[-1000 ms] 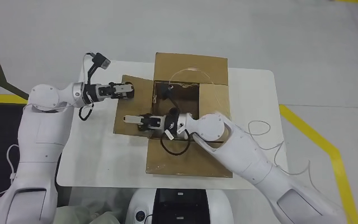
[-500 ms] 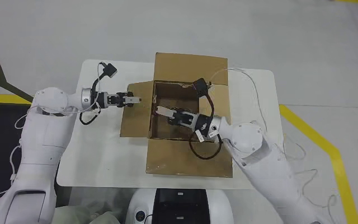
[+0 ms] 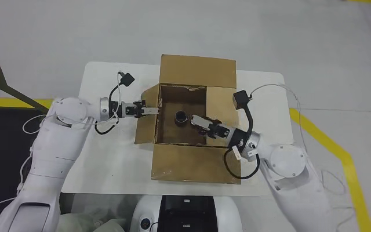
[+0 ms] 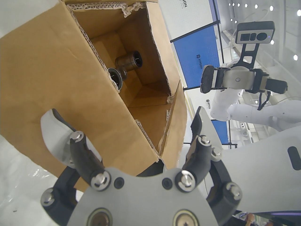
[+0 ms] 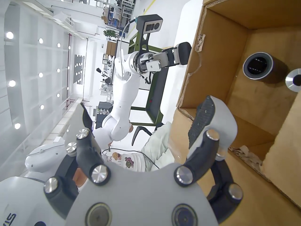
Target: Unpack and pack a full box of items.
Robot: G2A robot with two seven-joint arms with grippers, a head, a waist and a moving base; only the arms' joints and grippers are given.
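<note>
Open cardboard box (image 3: 194, 165) is seen on the white bench (image 3: 104, 168), flaps folded out. Two items are left on the box floor near the far wall: dark cylinder (image 5: 261, 68) standing on its end and metal flanged fitting (image 4: 115, 76) just beside it, possibly touching. Left claw (image 3: 153, 109) is held at the down-bent left flap, fingers apart, flap edge between them but not clamped. Right claw (image 3: 196, 120) is held over the box interior near the items, fingers apart, nothing held. Unpacking is judged nearly done. Risks: the cylinder could be tipped over if only one finger lands on it; the fitting could be knocked during that grasp; the box could be shoved if the flap is pushed by the left claw.
</note>
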